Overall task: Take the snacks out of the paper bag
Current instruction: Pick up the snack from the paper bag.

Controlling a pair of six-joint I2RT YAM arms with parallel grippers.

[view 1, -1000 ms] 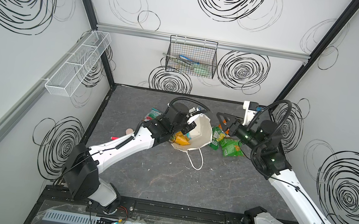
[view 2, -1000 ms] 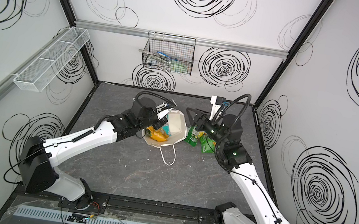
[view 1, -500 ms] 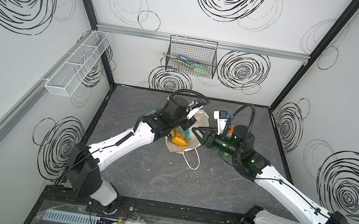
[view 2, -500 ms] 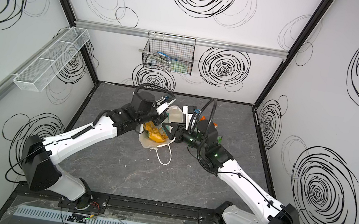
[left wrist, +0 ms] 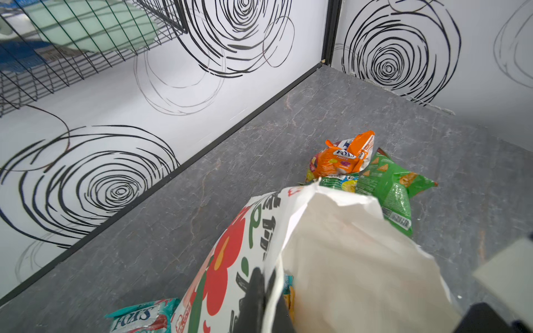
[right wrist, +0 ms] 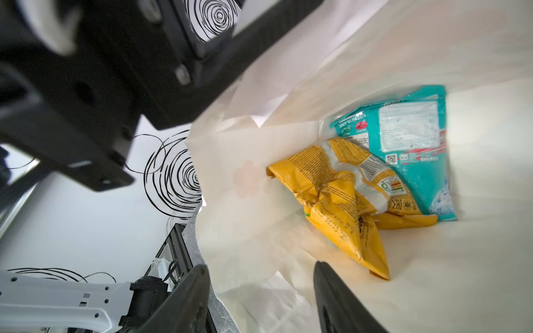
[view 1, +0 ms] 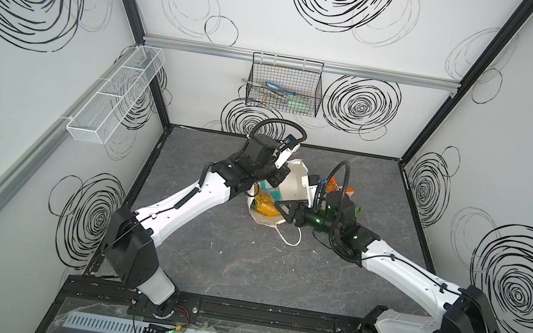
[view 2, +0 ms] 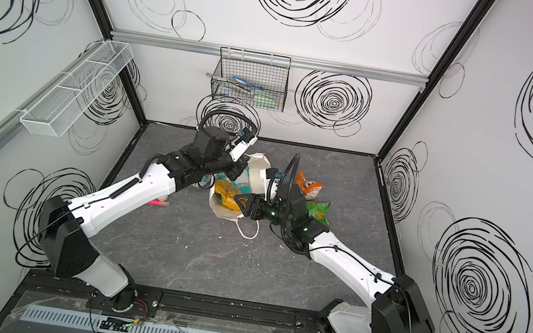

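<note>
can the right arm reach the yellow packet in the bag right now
Probably yes. The left gripper pinches the rim of the paper bag, so its mouth gapes, and the open right gripper faces the yellow packet with nothing between. One finger sits near the rim and might catch.

The white paper bag (view 1: pixel 294 186), printed with red flowers, sits tilted with its mouth gaping. Inside lie a crumpled yellow packet (right wrist: pixel 340 201) and a teal packet (right wrist: pixel 412 144), touching. Just outside the bag, an orange packet (left wrist: pixel 340 157) touches a green packet (left wrist: pixel 395 187). A teal-white packet (left wrist: pixel 141 315) lies at the bag's other side.
</note>
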